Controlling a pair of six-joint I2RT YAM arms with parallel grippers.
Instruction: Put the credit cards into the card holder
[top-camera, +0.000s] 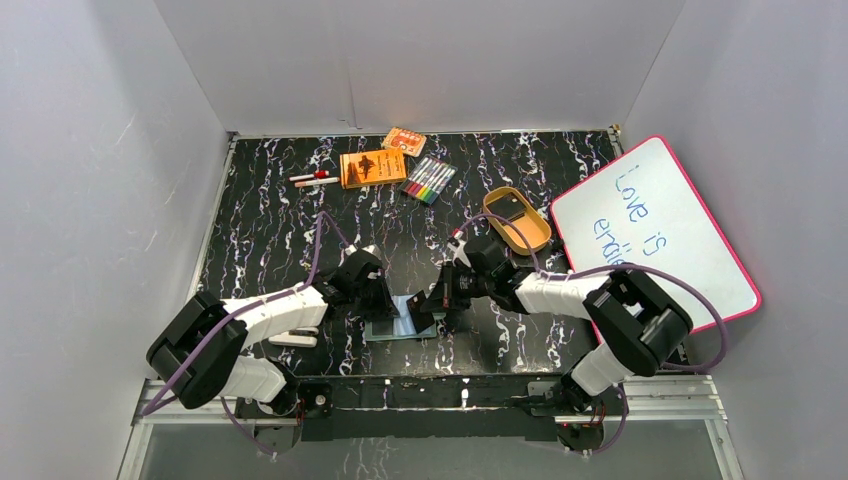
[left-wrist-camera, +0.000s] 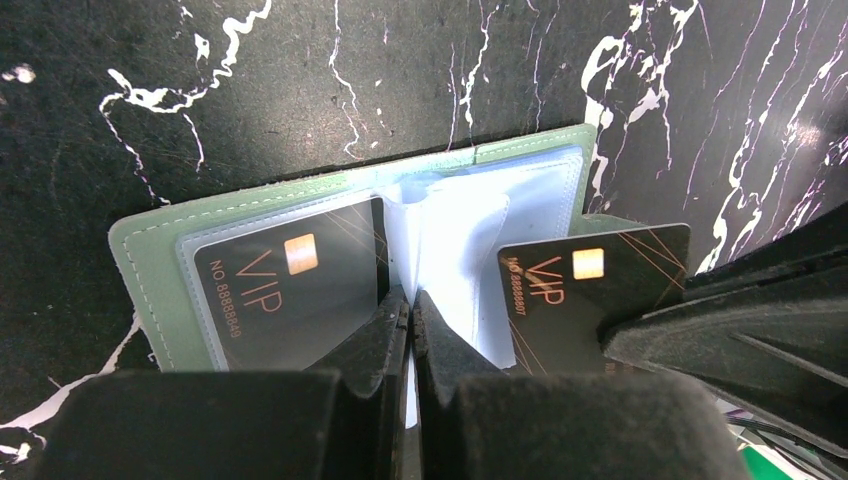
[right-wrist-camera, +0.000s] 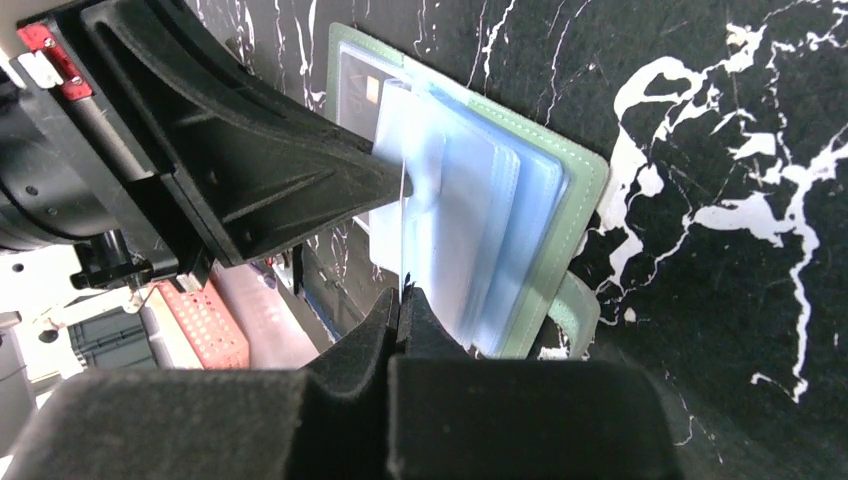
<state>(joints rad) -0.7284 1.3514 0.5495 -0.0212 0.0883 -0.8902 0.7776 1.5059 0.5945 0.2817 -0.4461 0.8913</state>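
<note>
Top view first: the card holder (top-camera: 398, 326) lies open on the black table (top-camera: 270, 230), around 6 o'clock of the table's middle, near the arm bases. The left gripper (top-camera: 385, 298) comes in on it from 9 o'clock and the right gripper (top-camera: 441, 305) from 3 o'clock, both right on top of it. Orange boxes (top-camera: 372, 167) sit way up at 12, a tan tray (top-camera: 491, 213) at 2, and neither is involved.

Left wrist view: one card (left-wrist-camera: 275, 290) is already tucked in the sleeve on the 9 o'clock side. The left jaws are pressed together, and it looks like they're pinching one of the holder's clear sleeves near the spine. A second card (left-wrist-camera: 590, 280) hangs over the 3 o'clock half, gripped at its lower right corner by the other arm's fingers.

Right wrist view: the right jaws are clamped on that second card, seen edge-on as a thin line. The stack of pale blue sleeves fans out at 2 o'clock.

So I'd say we're mid-insert on card two. The next move needs the card's edge lined up with a sleeve mouth and slid in flat while the left arm holds the sleeve steady. Can't tell yet which pocket it's aimed at.
</note>
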